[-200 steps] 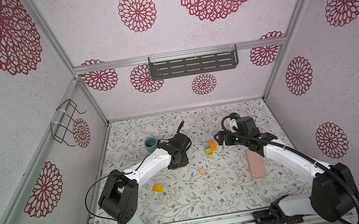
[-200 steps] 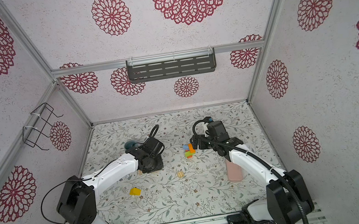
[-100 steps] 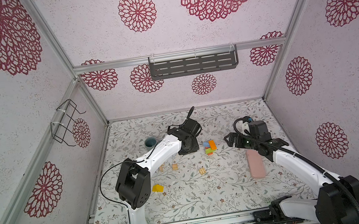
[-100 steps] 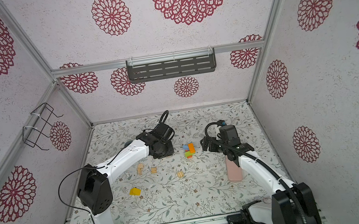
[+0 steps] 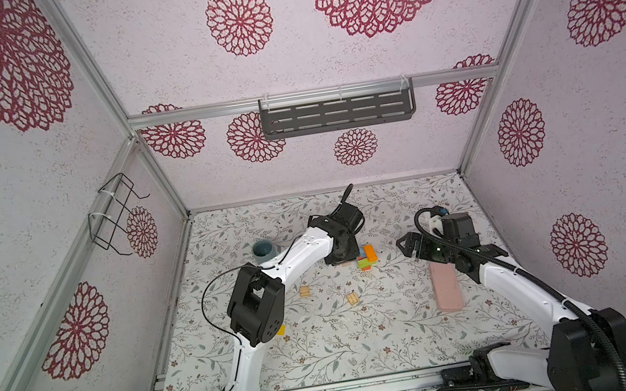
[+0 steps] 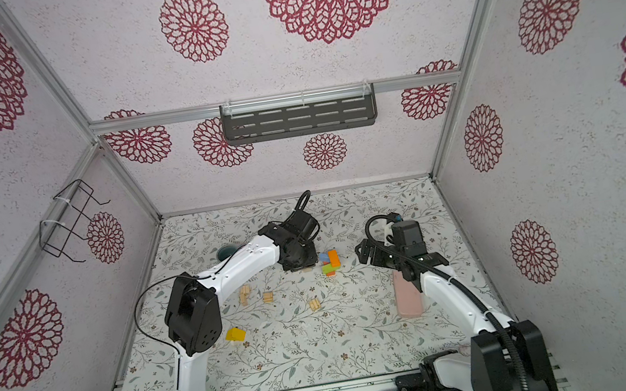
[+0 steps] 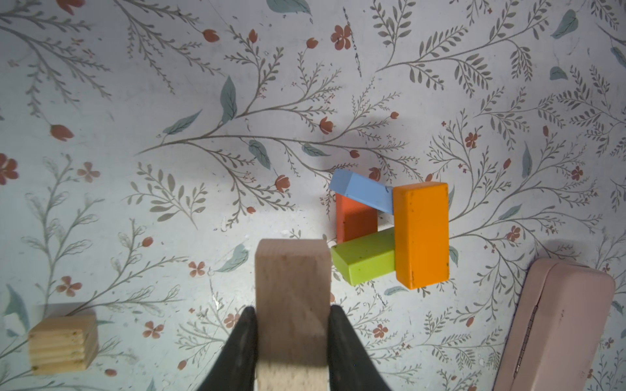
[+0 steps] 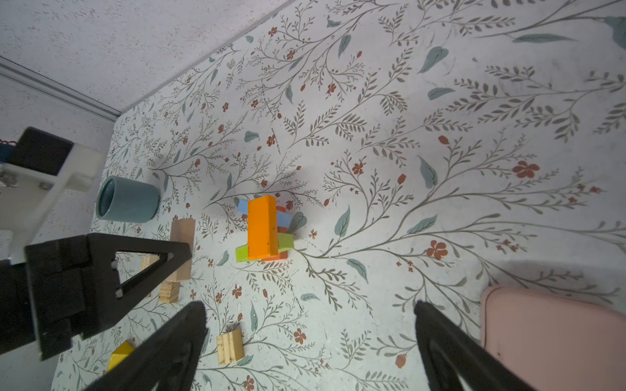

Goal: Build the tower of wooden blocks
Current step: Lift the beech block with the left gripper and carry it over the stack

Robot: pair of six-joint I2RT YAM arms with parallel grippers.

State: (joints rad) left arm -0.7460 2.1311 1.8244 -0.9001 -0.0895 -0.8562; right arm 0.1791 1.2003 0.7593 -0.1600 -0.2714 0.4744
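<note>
The tower [image 5: 367, 258] [image 6: 329, 262] is a low stack: a red block [image 7: 355, 220] at the bottom, blue [image 7: 360, 194] and green [image 7: 364, 259] blocks across it, and an orange block [image 7: 421, 233] [image 8: 266, 230] on top. My left gripper [image 7: 293, 311] [image 5: 339, 257] is shut on a plain wood block [image 7: 293, 270] [image 8: 181, 247] and hovers just left of the tower. My right gripper [image 8: 310, 311] [image 5: 407, 243] stands open and empty to the tower's right.
Loose grooved wood blocks [image 5: 305, 291] [image 5: 352, 298] [image 7: 62, 343] and a yellow block [image 6: 235, 335] lie nearer the front. A grey-blue mug [image 5: 264, 250] [image 8: 127, 199] stands at the back left. A pink slab [image 5: 445, 286] [image 7: 555, 328] lies under the right arm.
The left arm has swung right from beside the mug to the tower's left side. The right gripper has drawn back to the right, away from the tower.
</note>
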